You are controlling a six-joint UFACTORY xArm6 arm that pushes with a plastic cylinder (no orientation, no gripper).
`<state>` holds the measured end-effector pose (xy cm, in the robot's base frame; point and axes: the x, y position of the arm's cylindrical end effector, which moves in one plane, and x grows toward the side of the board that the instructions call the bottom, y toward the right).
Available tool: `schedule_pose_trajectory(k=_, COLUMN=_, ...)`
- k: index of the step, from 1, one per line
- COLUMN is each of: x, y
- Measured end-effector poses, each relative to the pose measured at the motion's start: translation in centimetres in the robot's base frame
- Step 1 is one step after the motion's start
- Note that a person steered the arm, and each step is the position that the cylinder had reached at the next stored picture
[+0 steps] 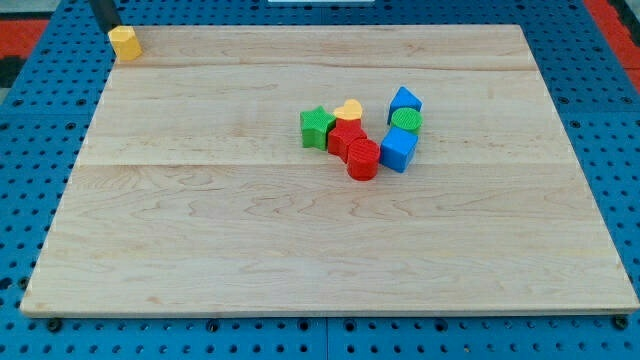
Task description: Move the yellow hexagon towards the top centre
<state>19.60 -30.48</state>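
Observation:
The yellow hexagon sits at the wooden board's top left corner. My tip is a dark rod coming in from the view's top edge, touching the hexagon's upper left side. The other blocks stand in a cluster right of the board's middle: a green star, a yellow heart, a red block, a red cylinder, a blue cube, a green cylinder and a blue block.
The wooden board lies on a blue perforated table. A red area shows at the view's top left and another at the top right.

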Motion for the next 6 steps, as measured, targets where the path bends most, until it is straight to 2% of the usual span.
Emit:
schedule_pose_trajectory(k=1, x=2.3, y=1.6)
schedule_pose_trajectory(k=2, x=2.5, y=2.6)
schedule_pose_trajectory(k=3, x=2.9, y=0.1)
schedule_pose_trajectory(k=4, x=3.8, y=1.7)
schedule_pose_trajectory(k=5, x=3.9, y=7.7)
schedule_pose_trajectory(k=6, x=6.5, y=2.8)
